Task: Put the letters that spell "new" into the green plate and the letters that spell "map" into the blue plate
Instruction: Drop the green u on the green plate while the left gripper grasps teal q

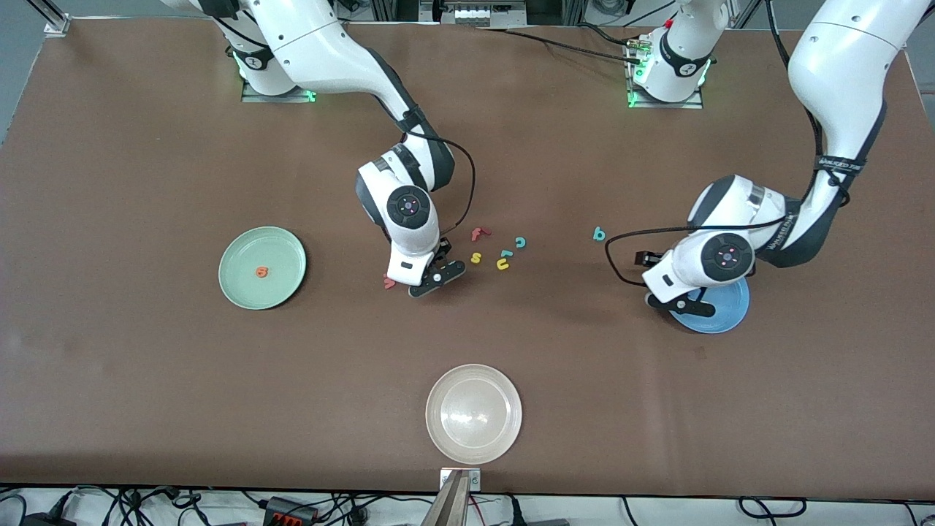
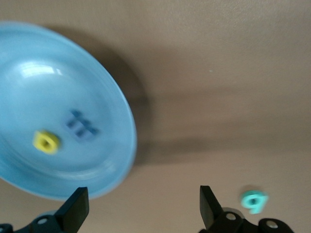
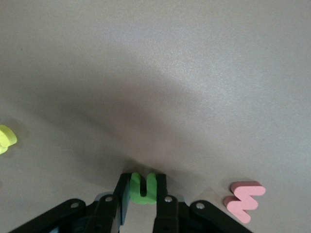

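Surface: brown table (image 1: pixel 146 380), two arm bases along its 12 o'clock edge in the front view.

Green plate (image 1: pixel 262 267): toward the right arm's end, roughly 9 o'clock of the loose letter cluster. Holds the orange "e" (image 1: pixel 262 272).

Blue plate (image 2: pixel 29 87): toward the left arm's end, partly under the left wrist. Holds the blue "m" (image 2: pixel 81 125) and yellow "a" (image 2: pixel 46 141), close together but apart.

Teal "p" (image 1: pixel 599 234): alone on the table, about 10 o'clock of the blue plate, not yet placed.

Left gripper (image 2: pixel 141 206): over the blue plate's rim, fingers spread wide, nothing between them.

Right gripper (image 3: pixel 142 191): low at the table, jaws clamped on the green "n" (image 3: pixel 142 187). Pinkish-red "w" (image 3: pixel 244 201) lies just beside it, not touching.

Non-task items: red "f" (image 1: pixel 478 234), yellow "s" (image 1: pixel 476 257), teal "c" (image 1: pixel 520 242), yellow "u" (image 1: pixel 503 264) with a small teal piece (image 1: pixel 506 253) close to it, whitish-beige plate (image 1: pixel 473 413) at 6 o'clock.

Risks: the "n" is pinched near the fingertips, so the soft foam could twist or slip out when lifted. A sideways move at table height could nudge the "w". The teal "c" could be mistaken for the "p".
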You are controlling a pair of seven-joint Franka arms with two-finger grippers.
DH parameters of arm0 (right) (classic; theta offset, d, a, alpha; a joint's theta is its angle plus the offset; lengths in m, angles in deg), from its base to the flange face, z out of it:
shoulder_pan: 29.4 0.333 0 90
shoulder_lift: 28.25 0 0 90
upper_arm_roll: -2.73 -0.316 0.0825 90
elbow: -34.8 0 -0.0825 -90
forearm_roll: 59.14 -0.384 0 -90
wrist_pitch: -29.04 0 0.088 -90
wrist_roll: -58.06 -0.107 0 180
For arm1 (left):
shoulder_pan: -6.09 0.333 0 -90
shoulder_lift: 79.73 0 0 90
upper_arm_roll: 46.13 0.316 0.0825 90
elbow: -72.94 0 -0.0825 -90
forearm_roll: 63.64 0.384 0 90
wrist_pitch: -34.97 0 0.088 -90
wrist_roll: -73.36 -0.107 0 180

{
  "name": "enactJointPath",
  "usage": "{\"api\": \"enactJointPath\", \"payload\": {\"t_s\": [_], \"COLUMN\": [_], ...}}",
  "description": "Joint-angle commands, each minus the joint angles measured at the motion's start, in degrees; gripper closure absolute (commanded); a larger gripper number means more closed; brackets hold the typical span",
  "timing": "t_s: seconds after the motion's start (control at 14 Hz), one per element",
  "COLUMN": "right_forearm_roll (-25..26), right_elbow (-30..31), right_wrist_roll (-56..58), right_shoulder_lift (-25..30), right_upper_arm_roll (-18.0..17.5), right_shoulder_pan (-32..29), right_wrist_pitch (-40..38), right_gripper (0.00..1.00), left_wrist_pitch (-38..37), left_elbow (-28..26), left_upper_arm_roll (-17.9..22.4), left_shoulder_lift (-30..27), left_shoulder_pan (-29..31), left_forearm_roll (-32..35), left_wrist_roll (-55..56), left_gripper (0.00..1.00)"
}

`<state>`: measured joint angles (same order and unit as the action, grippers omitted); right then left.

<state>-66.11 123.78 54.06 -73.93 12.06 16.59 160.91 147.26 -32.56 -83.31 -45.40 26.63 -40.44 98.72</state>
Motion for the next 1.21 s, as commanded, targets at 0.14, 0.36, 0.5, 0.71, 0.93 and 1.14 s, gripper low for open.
{"api": "enactJointPath", "payload": {"t_s": [0.14, 0.36, 0.5, 0.71, 0.93, 1.14], "right_forearm_roll": [-0.1, 0.2, 0.6, 0.7, 0.7, 0.7], "right_elbow": [-0.4, -0.5, -0.1, 2.9, 6.2, 7.3], "right_wrist_roll": [0.2, 1.0, 2.5, 2.8, 2.8, 5.9], "right_shoulder_lift": [1.7, 7.1, 8.4, 8.6, 8.5, 8.4], "right_upper_arm_roll": [1.1, 6.7, 10.8, 15.7, 17.3, 17.3], "right_shoulder_pan": [-0.7, -2.9, -4.1, -4.3, -4.9, -8.2], "right_wrist_pitch": [-2.8, -13.9, -20.8, -23.6, -23.0, -22.4], "right_gripper": [0.91, 0.91, 0.91, 0.91, 0.91, 0.91], "left_wrist_pitch": [0.6, 13.8, 15.8, 16.0, 16.7, 18.9], "left_elbow": [-4.2, -12.7, -14.4, -15.7, -15.8, -16.0], "left_upper_arm_roll": [-4.6, -6.2, -6.3, -6.3, -6.3, -6.2], "left_shoulder_lift": [0.2, -0.2, -0.6, -0.8, -0.1, 0.9], "left_shoulder_pan": [1.3, 1.6, 1.6, 1.4, 1.5, 1.4], "left_forearm_roll": [-4.7, -4.7, -4.7, -4.4, -4.3, -4.1], "left_wrist_roll": [25.4, 38.6, 40.4, 40.3, 39.2, 38.9], "left_gripper": [0.00, 0.00, 0.00, 0.16, 0.51, 0.54]}}
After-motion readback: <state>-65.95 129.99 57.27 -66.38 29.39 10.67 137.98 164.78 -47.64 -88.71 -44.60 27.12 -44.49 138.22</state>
